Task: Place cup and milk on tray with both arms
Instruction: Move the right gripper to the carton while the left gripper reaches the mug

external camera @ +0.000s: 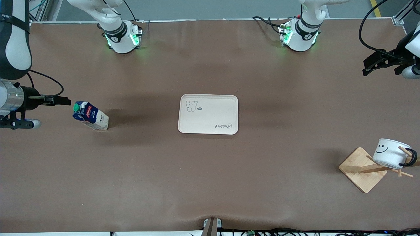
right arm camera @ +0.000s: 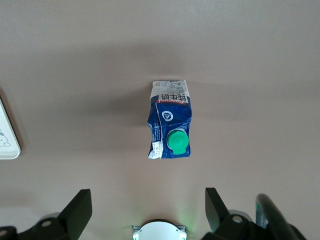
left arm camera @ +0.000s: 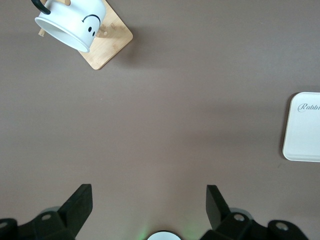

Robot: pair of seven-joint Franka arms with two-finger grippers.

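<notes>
The milk [external camera: 90,115] stands on the table toward the right arm's end; it also shows in the right wrist view [right arm camera: 170,120], green cap up. My right gripper [external camera: 60,101] is open and empty, well above the milk and off to its side, and shows in the right wrist view [right arm camera: 148,200]. The cup [external camera: 390,153] hangs tilted by its handle on a wooden rack peg toward the left arm's end, and shows in the left wrist view [left arm camera: 70,25]. My left gripper [external camera: 369,67] is open and empty, over bare table well apart from the cup [left arm camera: 149,200]. The tray [external camera: 210,114] lies empty mid-table.
The wooden rack's square base [external camera: 361,170] sits under the cup, near the table's end, and shows in the left wrist view [left arm camera: 107,42]. The tray's edge shows in the left wrist view [left arm camera: 303,127] and the right wrist view [right arm camera: 7,135]. Brown table surface lies between the things.
</notes>
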